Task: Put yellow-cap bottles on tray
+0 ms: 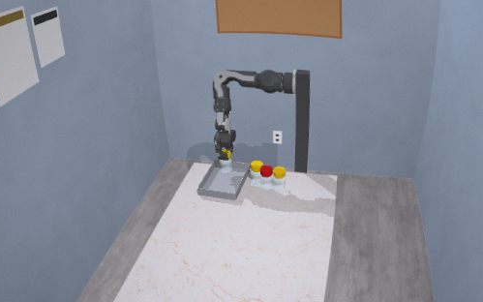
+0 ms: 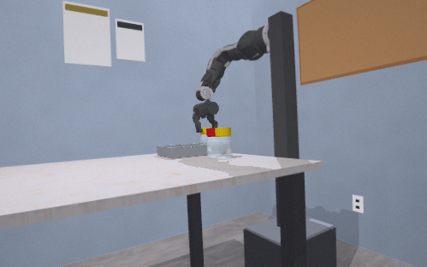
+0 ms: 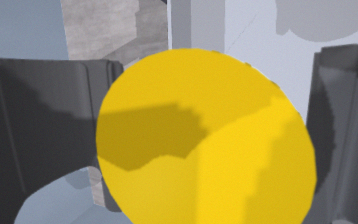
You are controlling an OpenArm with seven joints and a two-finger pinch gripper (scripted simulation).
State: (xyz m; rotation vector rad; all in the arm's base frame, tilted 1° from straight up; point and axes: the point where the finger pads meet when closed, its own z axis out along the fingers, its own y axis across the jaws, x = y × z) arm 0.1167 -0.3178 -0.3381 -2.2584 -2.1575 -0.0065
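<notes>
My gripper [image 1: 225,155] [image 2: 202,128] is shut on the cap of a clear bottle with a yellow cap [image 1: 226,162] [image 3: 206,145]. It holds the bottle upright at the far end of the grey tray [image 1: 215,186] [image 2: 177,151]. In the wrist view the yellow cap fills the space between my two dark fingers. Right of the tray stand three more bottles close together: one with a yellow cap [image 1: 256,166], one with a red cap [image 1: 266,171] [image 2: 210,133], and one with a yellow cap [image 1: 279,173] [image 2: 223,132].
The arm's dark post [image 1: 302,121] [image 2: 285,86] rises at the table's far edge behind the bottles. Grey floor shows along both sides of the table's pale marble top.
</notes>
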